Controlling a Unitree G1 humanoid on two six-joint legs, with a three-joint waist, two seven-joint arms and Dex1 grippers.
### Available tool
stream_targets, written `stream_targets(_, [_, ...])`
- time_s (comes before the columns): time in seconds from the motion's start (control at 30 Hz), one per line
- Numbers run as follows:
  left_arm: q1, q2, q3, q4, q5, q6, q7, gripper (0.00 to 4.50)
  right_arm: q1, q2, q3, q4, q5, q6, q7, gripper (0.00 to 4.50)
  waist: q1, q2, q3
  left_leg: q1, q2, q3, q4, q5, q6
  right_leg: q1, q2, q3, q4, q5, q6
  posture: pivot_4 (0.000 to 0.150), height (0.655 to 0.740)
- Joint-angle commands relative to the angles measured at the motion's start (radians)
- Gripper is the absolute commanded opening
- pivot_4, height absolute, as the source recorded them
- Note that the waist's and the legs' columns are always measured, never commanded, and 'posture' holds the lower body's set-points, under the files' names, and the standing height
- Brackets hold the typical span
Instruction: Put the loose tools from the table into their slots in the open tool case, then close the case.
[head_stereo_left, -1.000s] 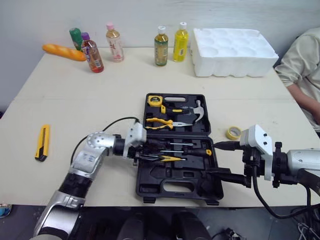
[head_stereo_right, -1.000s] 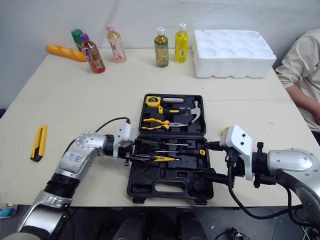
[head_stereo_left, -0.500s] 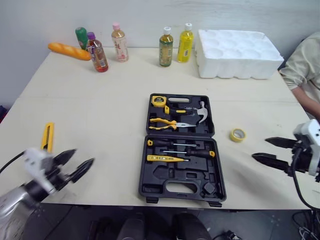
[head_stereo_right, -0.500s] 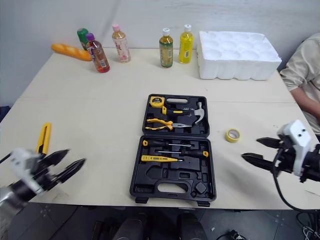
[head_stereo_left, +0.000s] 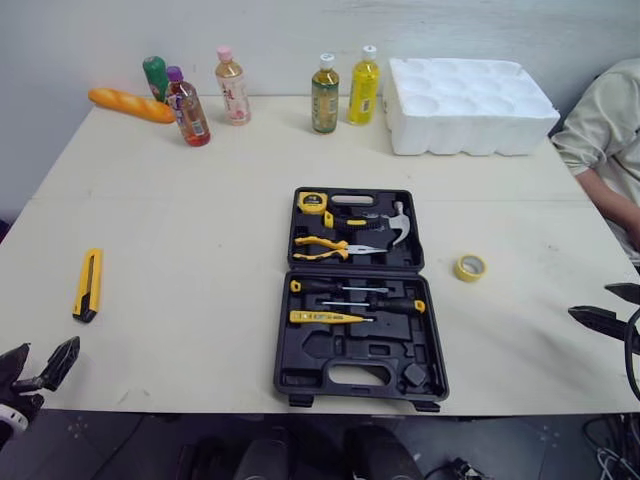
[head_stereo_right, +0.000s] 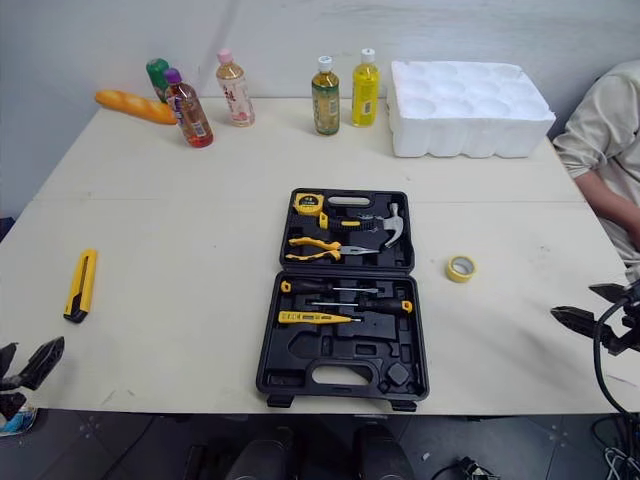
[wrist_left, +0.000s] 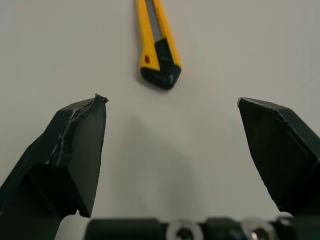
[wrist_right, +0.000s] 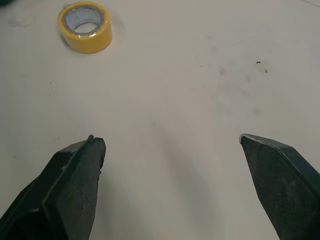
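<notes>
Tool case (head_stereo_left: 300, 360) sits open flat mid-table, hinge running left-right. The far half holds a yellow tape measure (head_stereo_left: 311, 202), yellow-handled pliers (head_stereo_left: 325, 247) and a hammer (head_stereo_left: 395, 225). The near half has two screwdrivers (head_stereo_left: 345, 290) lying left-right, a yellow-handled tester (head_stereo_left: 325, 317) lying the same way under them, and moulded pockets toward the near edge. Two bits are loose on the table. The yellow utility knife (head_stereo_left: 87, 284) is well off to the left of the case, long axis running near-to-far, black end pointing at the near edge. The yellow tape roll (head_stereo_left: 469, 267) lies flat just right of the case, hole facing up. The left gripper (wrist_left: 170, 100) hangs at the near left corner, fingers spread wide and holding nothing, with the knife's black end just ahead of it in the left wrist view. The right gripper (wrist_right: 168, 137) is at the right edge, also splayed and empty, with the tape roll ahead of it. Along the far edge are five bottles (head_stereo_left: 323, 95), a bread loaf (head_stereo_left: 128, 104) and a white foam tray (head_stereo_left: 470, 92) with round dimples. The bottle labels are too small to read. A person's sleeve (head_stereo_left: 600, 130) shows at far right.
</notes>
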Motion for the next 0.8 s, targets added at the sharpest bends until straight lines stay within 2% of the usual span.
stream_targets(0.03, [-0.019,-0.008,-0.044,-0.038,0.033,-0.006,0.075,4.42,-0.013,0.007,-0.024,-0.034,0.008,-0.014,0.001,4.50,-0.001,0.000,0.000,0.000,0.000,0.000,0.000,0.000,0.000,0.000,0.000,0.000,0.000,0.000,0.000,0.150,0.7400])
stream_targets(0.17, [-0.078,0.019,-0.050,-0.075,0.052,0.053,0.192,4.42,-0.021,0.014,-0.014,-0.151,0.040,0.023,0.005,4.50,-0.001,0.000,0.000,0.000,0.000,0.000,0.000,0.000,0.000,0.000,0.000,0.000,0.000,0.000,0.000,0.150,0.7400])
stream_targets(0.4, [-0.199,0.104,-0.014,-0.036,0.027,0.221,0.317,4.42,-0.116,0.073,0.096,-0.516,0.178,0.158,-0.048,4.50,-0.002,0.000,0.000,0.000,0.000,0.000,0.000,0.001,-0.002,-0.002,0.001,0.000,0.003,0.000,0.000,0.150,0.7400])
stream_targets(0.53, [-0.302,0.187,-0.072,0.031,0.030,0.392,0.355,4.42,-0.344,0.087,0.262,-0.708,0.347,0.273,-0.057,4.50,-0.001,-0.001,0.001,-0.001,0.000,0.000,0.001,0.001,-0.003,-0.002,0.001,0.000,0.003,0.000,0.000,0.150,0.7400])
stream_targets(0.63, [-0.339,0.234,-0.133,0.088,0.062,0.406,0.327,4.42,-0.493,0.133,0.371,-0.736,0.386,0.307,-0.074,4.50,0.001,-0.002,0.000,-0.001,0.000,-0.002,0.000,0.001,-0.004,-0.003,0.001,-0.002,0.003,0.000,0.000,0.150,0.7400])
stream_targets(0.8, [-0.385,0.269,-0.189,0.181,0.096,0.400,0.303,4.42,-0.627,0.225,0.519,-0.767,0.389,0.313,-0.071,4.50,0.000,-0.002,0.000,-0.004,0.000,-0.001,0.000,0.003,-0.007,-0.003,0.000,-0.002,0.001,0.000,0.000,0.150,0.7400])
